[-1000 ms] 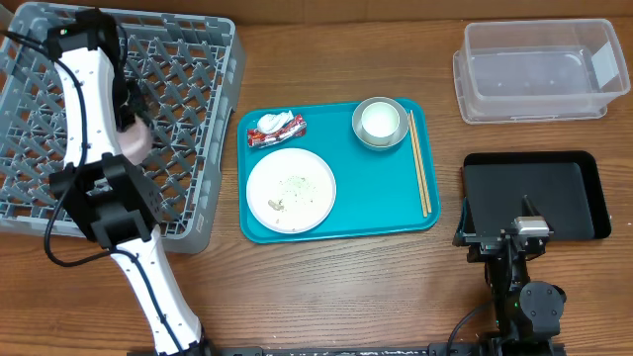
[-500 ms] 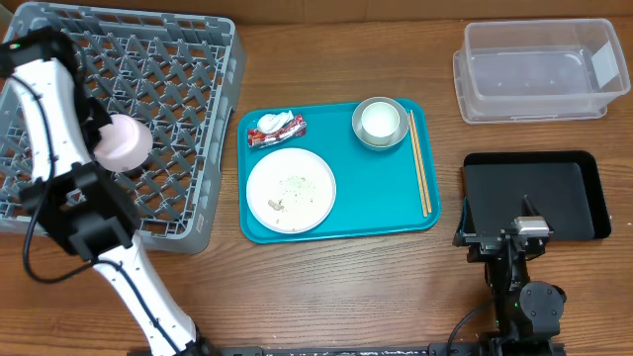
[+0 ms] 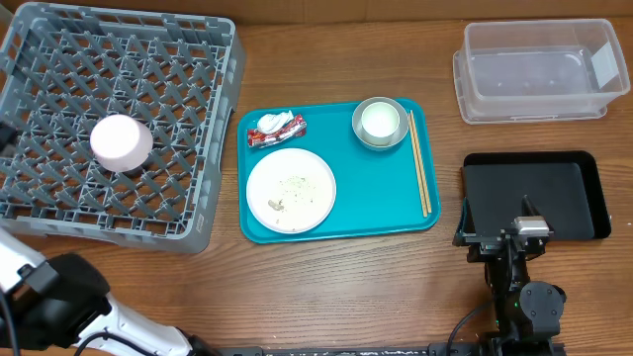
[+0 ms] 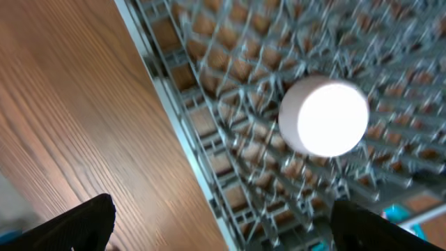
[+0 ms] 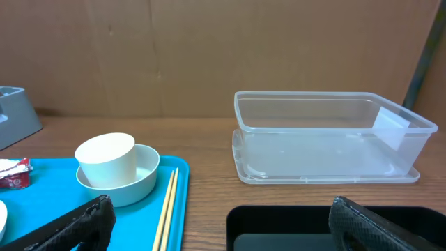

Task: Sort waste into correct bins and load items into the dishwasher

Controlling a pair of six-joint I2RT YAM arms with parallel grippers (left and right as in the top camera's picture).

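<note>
Hanging wide and empty, the left gripper looks down on a smooth white bowl resting upside down on the grey lattice rack, likely so it drains. The right gripper stands wide too, holding nothing, by the matte black tray. Beyond, the teal tray holds the rice-flecked plate, thin wooden chopsticks, crinkled wrapper and a cup nested in a steel bowl. Farthest sits the clear tub.
</note>
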